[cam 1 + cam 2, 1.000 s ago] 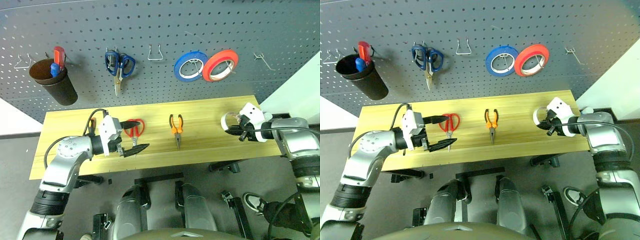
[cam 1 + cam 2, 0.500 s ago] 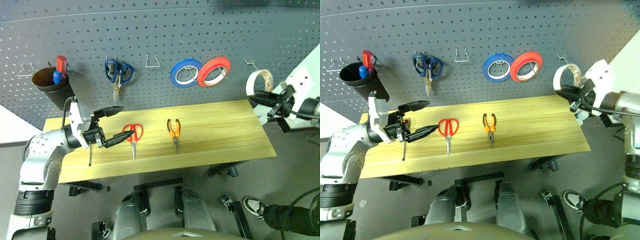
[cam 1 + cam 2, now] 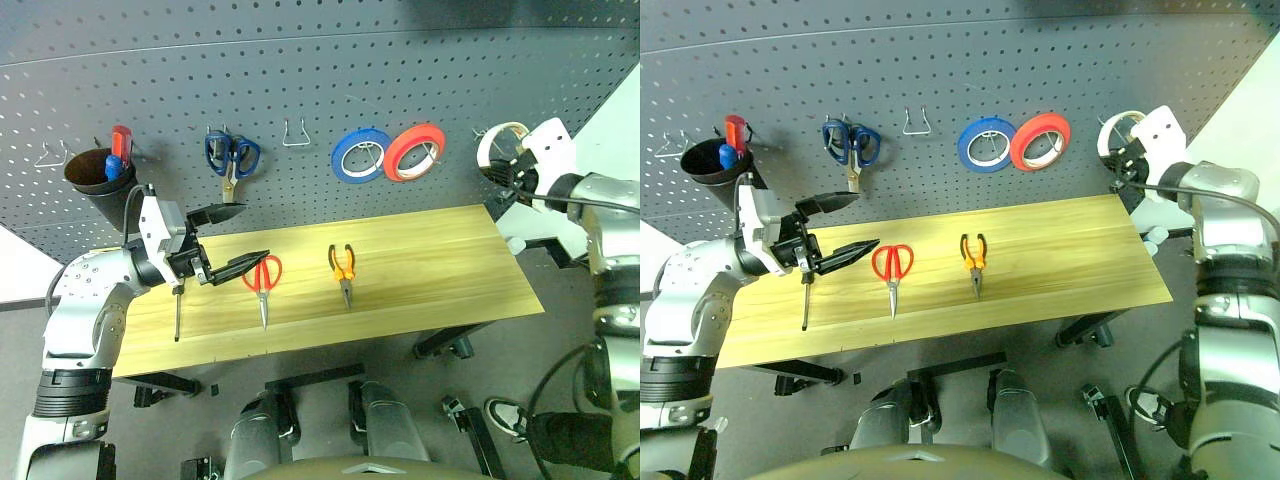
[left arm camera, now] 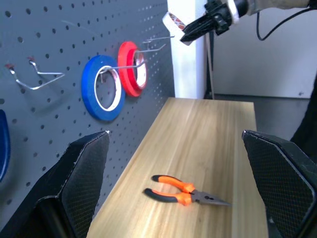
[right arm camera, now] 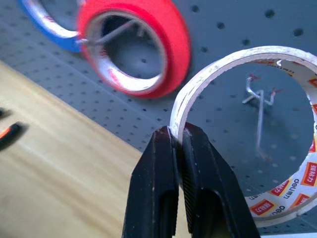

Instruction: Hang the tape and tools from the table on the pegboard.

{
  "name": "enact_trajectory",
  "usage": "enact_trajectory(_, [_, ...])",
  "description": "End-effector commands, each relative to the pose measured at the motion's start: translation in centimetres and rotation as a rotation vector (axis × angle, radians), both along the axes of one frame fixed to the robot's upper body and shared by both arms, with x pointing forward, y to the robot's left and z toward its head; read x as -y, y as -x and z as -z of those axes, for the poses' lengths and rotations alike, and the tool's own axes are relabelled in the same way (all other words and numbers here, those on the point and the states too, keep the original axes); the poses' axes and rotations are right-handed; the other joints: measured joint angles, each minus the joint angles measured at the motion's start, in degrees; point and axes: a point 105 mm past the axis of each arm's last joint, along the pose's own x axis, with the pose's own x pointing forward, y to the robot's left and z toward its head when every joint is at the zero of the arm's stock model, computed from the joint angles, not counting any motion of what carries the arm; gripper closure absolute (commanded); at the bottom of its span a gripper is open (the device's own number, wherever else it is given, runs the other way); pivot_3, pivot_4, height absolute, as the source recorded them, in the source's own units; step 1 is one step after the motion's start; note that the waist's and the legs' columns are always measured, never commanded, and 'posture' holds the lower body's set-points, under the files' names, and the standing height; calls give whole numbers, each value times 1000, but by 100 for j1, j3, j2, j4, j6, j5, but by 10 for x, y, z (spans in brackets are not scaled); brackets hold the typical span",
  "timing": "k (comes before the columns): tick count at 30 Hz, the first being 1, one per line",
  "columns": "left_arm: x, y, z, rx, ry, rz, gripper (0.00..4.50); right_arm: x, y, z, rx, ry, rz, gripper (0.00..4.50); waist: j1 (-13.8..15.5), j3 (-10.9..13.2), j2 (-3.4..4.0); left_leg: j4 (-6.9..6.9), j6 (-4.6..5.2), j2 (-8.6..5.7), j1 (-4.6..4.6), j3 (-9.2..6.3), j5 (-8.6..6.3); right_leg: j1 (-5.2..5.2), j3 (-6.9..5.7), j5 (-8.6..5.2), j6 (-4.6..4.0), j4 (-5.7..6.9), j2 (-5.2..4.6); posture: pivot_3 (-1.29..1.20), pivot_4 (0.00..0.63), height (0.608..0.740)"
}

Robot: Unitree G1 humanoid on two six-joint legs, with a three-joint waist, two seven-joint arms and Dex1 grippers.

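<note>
My right gripper (image 5: 177,138) is shut on the rim of the whitish tape (image 5: 277,196) and holds it up against the dark grey pegboard (image 3: 300,70), to the right of the red roll. A wire hook (image 5: 259,116) shows through the tape's hollow centre. The orange-handled pliers (image 3: 343,268), the red-handled scissors (image 3: 264,280) and the small screwdriver (image 3: 177,312) lie on the wooden table (image 3: 440,290). Above the table's left part, my left gripper (image 3: 250,232) hangs open and empty, between the screwdriver and the scissors.
On the pegboard hang a blue roll (image 3: 360,155), a red roll (image 3: 413,150) and blue-handled scissors (image 3: 230,155). A black cup (image 3: 100,185) there holds red and blue handles. An empty wire hook (image 3: 296,135) sits between the scissors and the rolls.
My right gripper has lifted the tape from the table's right end up to the pegboard beside the red roll. The left gripper rose slightly, still open. The view has shifted.
</note>
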Motion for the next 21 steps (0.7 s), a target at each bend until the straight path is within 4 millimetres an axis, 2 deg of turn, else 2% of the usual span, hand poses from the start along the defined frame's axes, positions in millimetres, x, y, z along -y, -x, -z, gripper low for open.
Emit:
enact_trajectory(1, [-1,2,-7,48,-13,-9,0,-5,-16,-14,78,-1,19,4479,1,-10,1,1,0,0,1,2,0,1,0,0,1,2,0,-87,68,730])
enact_trajectory(6, [-3,3,-4,45,-13,-27,0,-21,-36,-12,73,-30,44,4479,7,-21,6,5,1,-1,7,9,2,2,7,-2,6,18,0,-68,67,730])
enact_trajectory(9, [-4,3,-1,43,-24,-41,0,-23,-42,-9,83,-6,91,4479,32,-23,6,15,0,-3,10,20,1,1,8,-6,10,47,-3,-59,65,730])
enact_trajectory(12, [-5,4,1,39,-20,-52,0,-18,-45,-10,89,-28,147,3715,50,-27,7,19,-2,-3,10,20,1,0,8,-6,10,53,-5,-46,62,730])
enact_trajectory(17, [-8,6,0,40,-23,-68,0,-13,-43,-16,102,-12,141,2055,44,-33,11,20,-2,-4,11,21,1,-2,9,-6,10,59,-6,-36,66,730])
enact_trajectory(21, [-9,9,3,33,-23,-77,0,-8,-32,-19,69,13,46,741,57,-43,22,20,-2,-4,11,22,2,0,10,-7,11,60,-6,-32,70,730])
